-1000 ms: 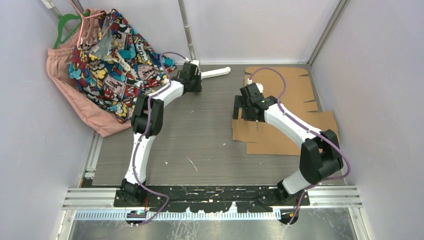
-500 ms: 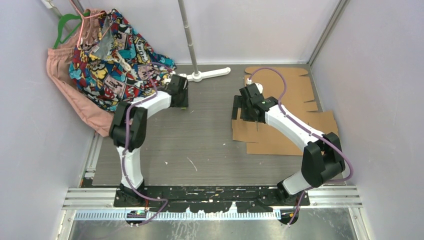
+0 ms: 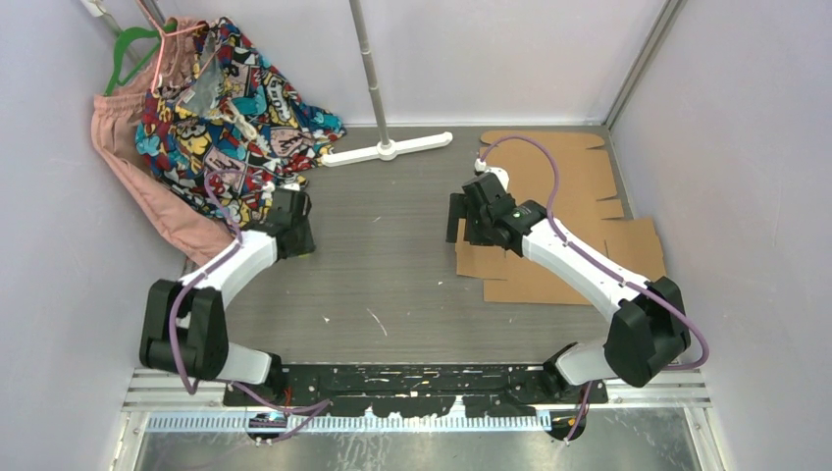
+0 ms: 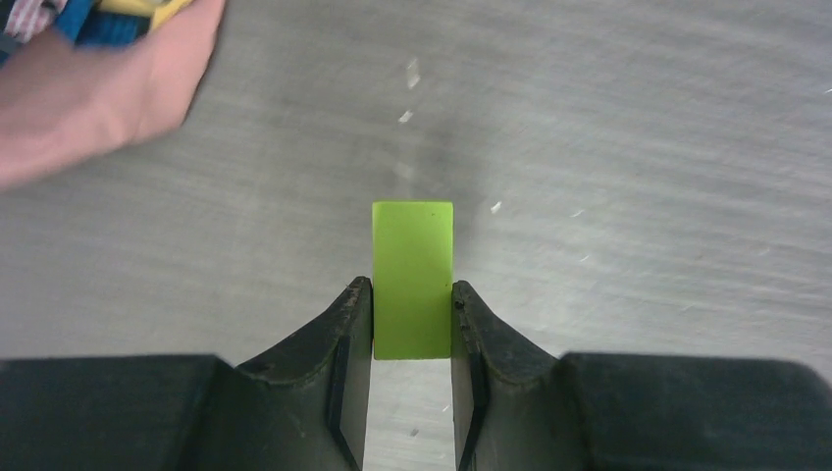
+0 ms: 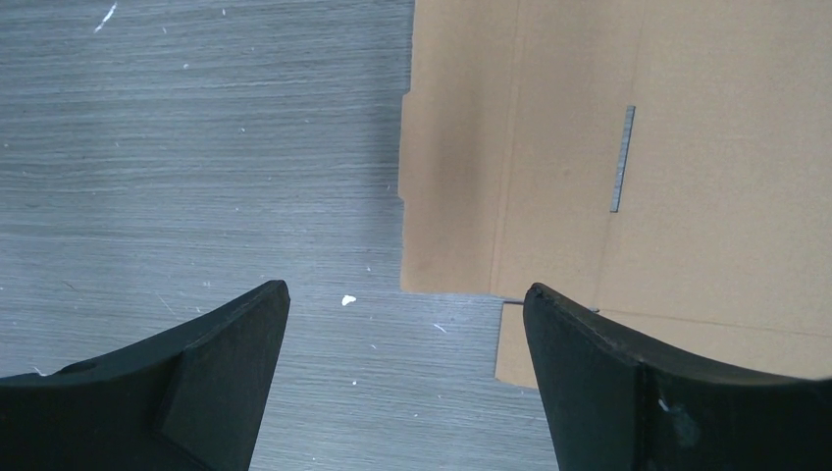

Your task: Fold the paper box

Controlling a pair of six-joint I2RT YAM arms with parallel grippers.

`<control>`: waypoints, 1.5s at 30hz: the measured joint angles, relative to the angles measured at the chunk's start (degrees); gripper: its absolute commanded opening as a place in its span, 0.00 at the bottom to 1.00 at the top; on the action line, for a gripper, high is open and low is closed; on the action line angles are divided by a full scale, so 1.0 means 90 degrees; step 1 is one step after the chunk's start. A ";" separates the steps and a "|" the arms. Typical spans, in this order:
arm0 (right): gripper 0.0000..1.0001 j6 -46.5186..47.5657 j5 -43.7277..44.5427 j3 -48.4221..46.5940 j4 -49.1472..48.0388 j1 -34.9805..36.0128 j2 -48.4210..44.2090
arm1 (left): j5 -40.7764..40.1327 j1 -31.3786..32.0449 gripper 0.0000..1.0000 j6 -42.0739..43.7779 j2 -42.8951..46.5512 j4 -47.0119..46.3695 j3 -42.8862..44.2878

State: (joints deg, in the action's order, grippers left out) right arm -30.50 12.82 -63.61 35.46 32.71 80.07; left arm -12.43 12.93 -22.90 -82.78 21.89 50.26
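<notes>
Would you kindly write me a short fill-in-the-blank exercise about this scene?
The left fingers grip a small ____ block.
The right fingers stand ____ above an edge of the paper box.
The paper box lies ____ and unfolded on the table.
Missing words: green; open; flat.

Part of the box (image 3: 589,182) hidden under the right arm (image 3: 569,260) from above, its top and right stretches cut off in the right wrist view, sides of the block (image 4: 413,255) hidden by the left claw (image 4: 412,289) fingers, pink cloth (image 4: 88,98) cut by the frame corner
</notes>
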 measured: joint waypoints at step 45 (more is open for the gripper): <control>1.00 0.0032 0.1061 0.0260 0.0423 -0.0073 -0.0741 | 0.0770 0.1851 0.95 -0.1071 0.1892 -0.0338 0.0486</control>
State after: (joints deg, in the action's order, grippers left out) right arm -30.22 22.37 -61.28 39.27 32.05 73.41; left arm -5.50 29.58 -32.53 -65.76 18.85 54.63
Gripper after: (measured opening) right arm 0.996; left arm 0.995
